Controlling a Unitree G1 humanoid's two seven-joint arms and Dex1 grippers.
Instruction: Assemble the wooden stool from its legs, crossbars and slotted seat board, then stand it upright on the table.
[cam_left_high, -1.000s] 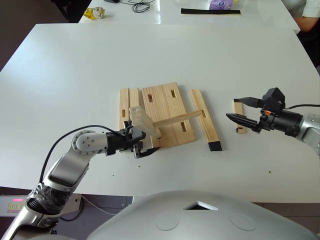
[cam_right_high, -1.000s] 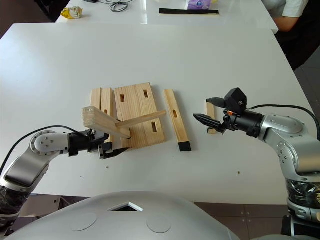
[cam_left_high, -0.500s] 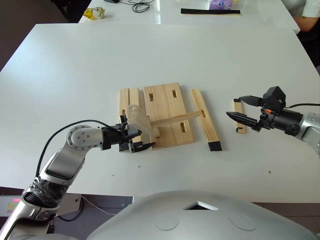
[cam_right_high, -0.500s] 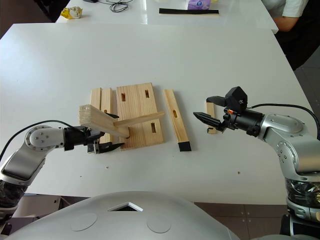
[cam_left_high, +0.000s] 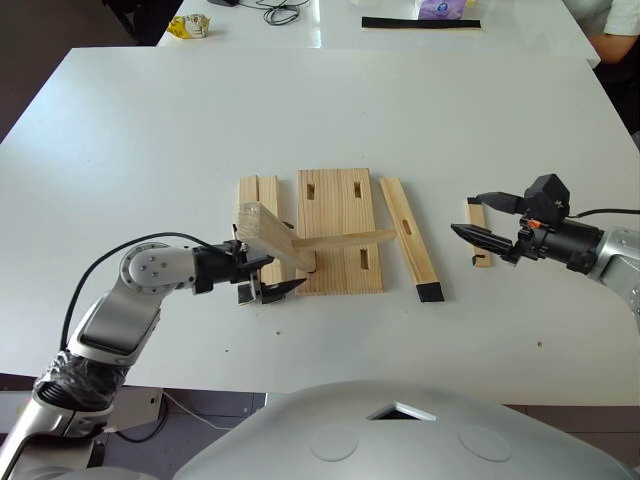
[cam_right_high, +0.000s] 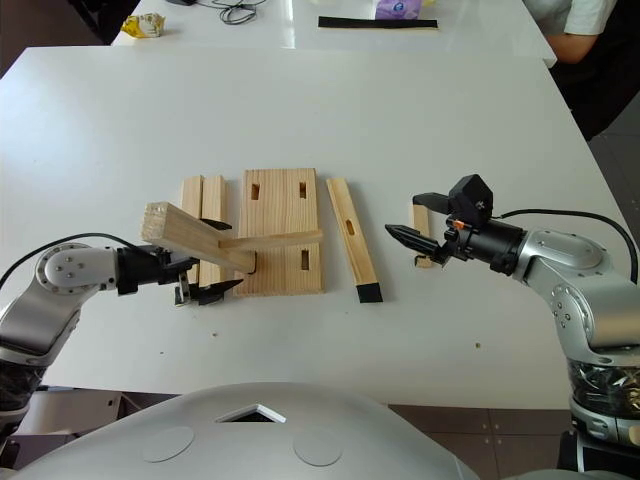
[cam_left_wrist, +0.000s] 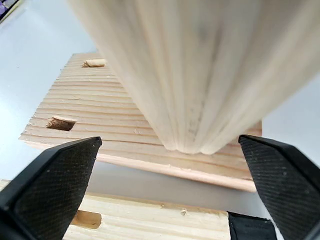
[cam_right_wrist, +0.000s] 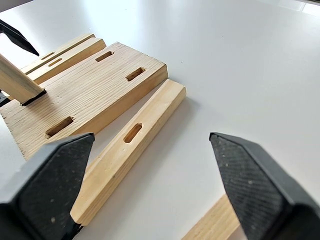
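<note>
Stereo overhead, wrists close on board (cam_left_high: 340, 205)

**Left arm** (cam_left_high: 125, 325): silver-grey metal shells. The round joint housing (cam_left_high: 160, 275) has a flat disc face ringed with small screw holes. The upper section is wrapped in a crinkled black covering (cam_left_high: 88, 372). One thin black cable (cam_left_high: 150, 239) arcs free above the forearm.

**Left gripper** (cam_left_high: 268, 280): black, with two fingers tapering to points and finely grained matte pads (cam_left_wrist: 50, 185).

**Right arm** (cam_right_high: 575, 265): smooth, rounded silver-grey shell with a black cylindrical wrist. The wrist bears a small orange-red mark (cam_right_high: 453, 225), and an angular black module (cam_right_high: 470, 192) is mounted on top. A thin black lead (cam_right_high: 560, 211) loops off the wrist.

**Right gripper** (cam_right_high: 402, 214): black, with two slim pointed fingers and grained tips (cam_right_wrist: 45, 175).
</note>
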